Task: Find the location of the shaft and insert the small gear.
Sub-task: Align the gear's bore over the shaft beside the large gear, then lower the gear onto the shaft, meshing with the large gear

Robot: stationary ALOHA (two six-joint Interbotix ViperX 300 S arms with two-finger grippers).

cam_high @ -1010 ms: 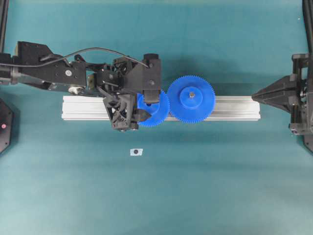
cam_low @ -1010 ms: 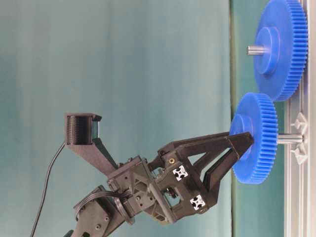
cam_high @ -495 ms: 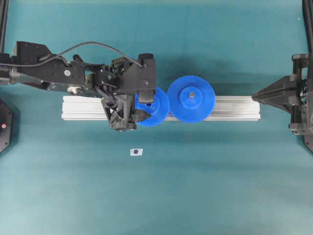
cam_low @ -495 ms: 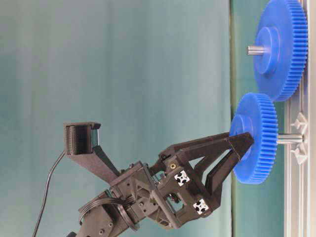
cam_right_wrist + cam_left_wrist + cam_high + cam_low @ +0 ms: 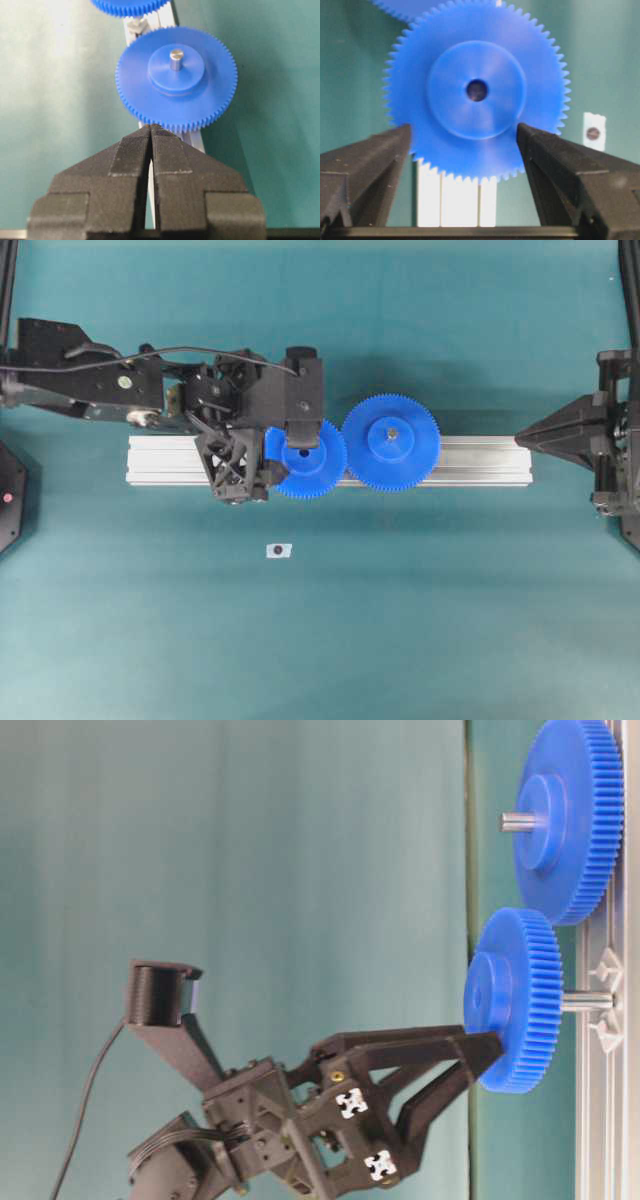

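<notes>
The small gear is a blue toothed wheel on the shaft, a grey pin standing out of the aluminium rail. Its teeth meet the larger blue gear. In the left wrist view the small gear faces me and shows its dark centre hole. My left gripper is open, with its fingers apart on either side of the hub and holding nothing. In the table-level view the left gripper sits at the gear's lower face. My right gripper is shut and empty at the rail's right end, facing the larger gear.
A tiny white tag with a dark dot lies on the teal mat in front of the rail. It also shows in the left wrist view. Black arm bases stand at the left and right edges.
My left gripper has opened off the small gear's hub and drawn back a little to the left. The gear stays on the shaft. The right arm has not moved.
</notes>
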